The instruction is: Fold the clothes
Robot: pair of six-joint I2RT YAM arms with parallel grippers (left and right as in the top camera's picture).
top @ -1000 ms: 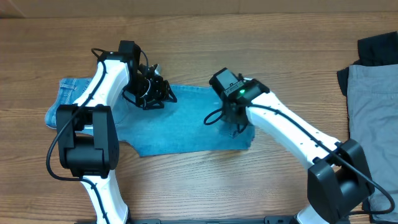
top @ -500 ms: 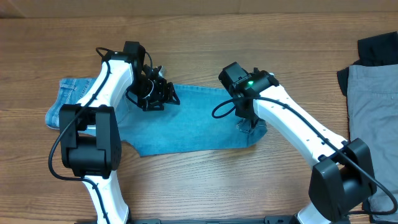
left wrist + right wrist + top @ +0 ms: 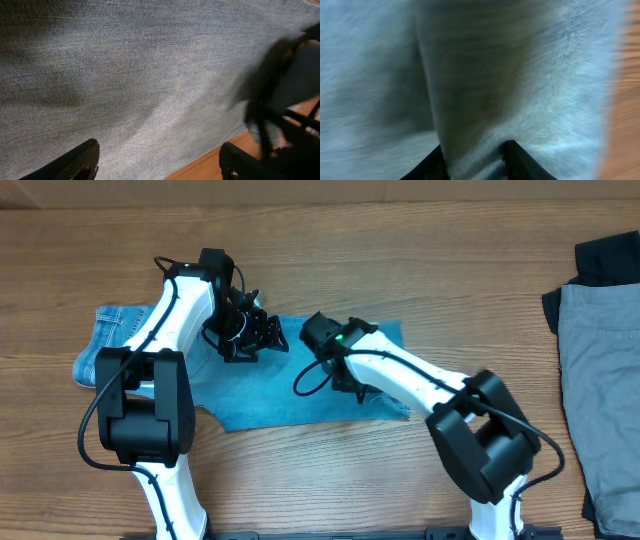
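The light blue denim jeans (image 3: 270,395) lie flat across the table's left half, waistband end (image 3: 105,330) at the far left. My left gripper (image 3: 262,340) is open low over the jeans' upper edge; in the left wrist view its fingers (image 3: 160,162) straddle denim (image 3: 125,75) and the table edge. My right gripper (image 3: 345,380) is opening on a raised fold of the jeans (image 3: 470,100) between its fingers (image 3: 474,160). Grey trousers (image 3: 600,380) and a black garment (image 3: 605,260) lie at the far right.
The wooden table (image 3: 400,240) shows around the jeans. The right arm (image 3: 420,385) stretches across the jeans' right end. The left arm's base (image 3: 224,535) stands at the table's front edge, in front of the jeans.
My right gripper has moved left over the jeans, coming down with its fingers opening. The left gripper has barely moved.
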